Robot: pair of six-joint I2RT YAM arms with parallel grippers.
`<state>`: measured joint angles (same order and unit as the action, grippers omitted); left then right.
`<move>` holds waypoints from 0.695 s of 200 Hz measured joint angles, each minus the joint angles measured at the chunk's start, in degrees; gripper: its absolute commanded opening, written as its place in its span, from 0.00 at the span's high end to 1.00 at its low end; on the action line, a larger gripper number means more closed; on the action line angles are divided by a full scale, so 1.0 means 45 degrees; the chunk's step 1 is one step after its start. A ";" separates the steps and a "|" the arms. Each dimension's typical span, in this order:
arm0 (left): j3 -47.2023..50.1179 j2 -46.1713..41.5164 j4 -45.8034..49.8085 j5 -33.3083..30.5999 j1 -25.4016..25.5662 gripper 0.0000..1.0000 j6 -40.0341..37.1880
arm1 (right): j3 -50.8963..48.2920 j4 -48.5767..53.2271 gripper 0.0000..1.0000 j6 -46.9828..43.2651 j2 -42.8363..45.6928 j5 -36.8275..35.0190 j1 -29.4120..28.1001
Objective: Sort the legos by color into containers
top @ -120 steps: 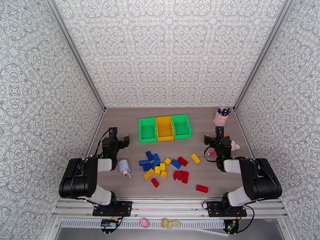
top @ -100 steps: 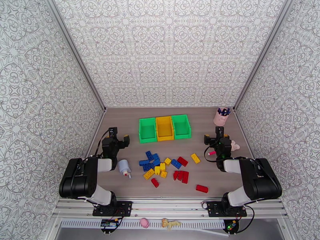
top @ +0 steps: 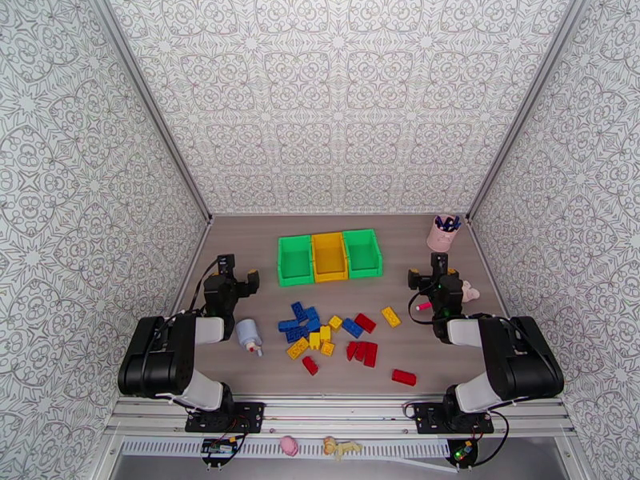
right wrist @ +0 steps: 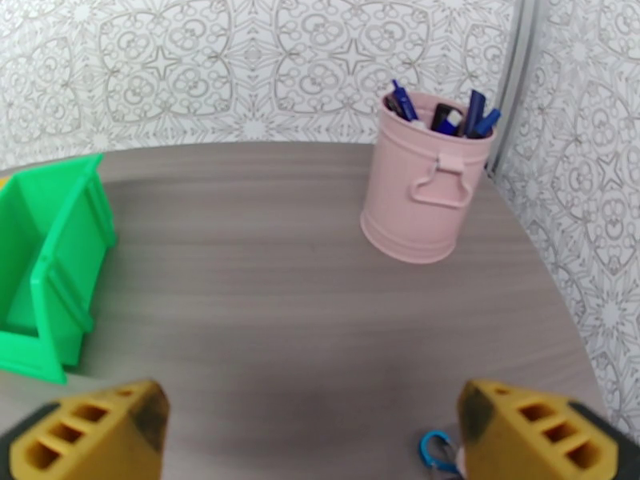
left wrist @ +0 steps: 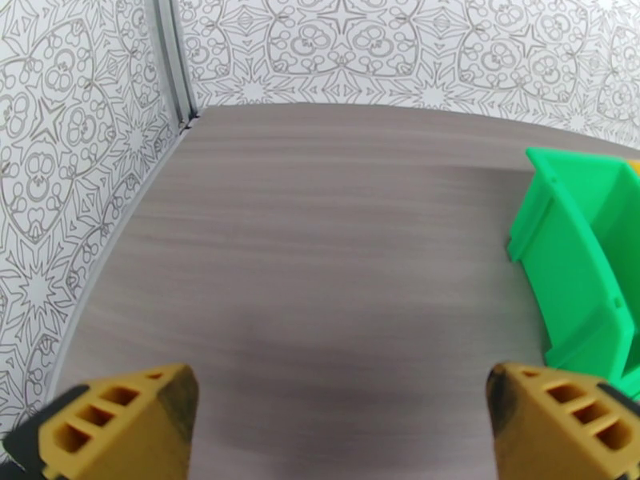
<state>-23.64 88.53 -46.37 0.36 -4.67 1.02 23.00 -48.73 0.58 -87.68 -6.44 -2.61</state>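
A wood-grain counter (top: 240, 234), seen from above, is walled on three sides by patterned panels. Two black robot arms are mounted at its near edge.

Three containers (top: 330, 256) stand joined in a row towards the back of the counter: one left green bin (top: 294, 260), one yellow bin (top: 330, 258) in the middle and one right green bin (top: 362, 252). All three look empty.

The legos (top: 336, 334) lie loose on the counter in front of the bins, between the two arms and touching neither. There are about eighteen, roughly six of each colour. The blue bricks (top: 298, 309) cluster on the left of the pile. The yellow bricks (top: 314, 340) sit beside and below them, with one yellow brick (top: 391, 316) apart to the right. Most red bricks (top: 362, 350) are grouped right of centre, and one red brick (top: 404, 377) lies alone nearest the front edge. The pile is too tight for an exact count.

The left gripper (top: 240, 271) hovers near the left green bin, its yellow-tipped jaws wide apart and holding nothing. The right gripper (top: 432, 272) hovers right of the bins, its jaws likewise wide apart and empty.

One white-blue bottle (top: 248, 334) lies beside the left arm. One pink pen cup (top: 442, 231), holding several pens, stands in the back right corner. One pink toy figure (top: 470, 294) lies just beside the right arm.
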 measured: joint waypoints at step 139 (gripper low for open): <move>-0.0175 -0.3288 0.2448 0.0801 0.0894 0.00 -0.0889 | 0.0865 0.3662 0.01 -0.0578 0.3147 -0.1239 -0.1258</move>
<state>-24.43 73.73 -35.35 3.97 -0.64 -2.98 26.89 -32.25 -2.02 -73.52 -12.01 -8.27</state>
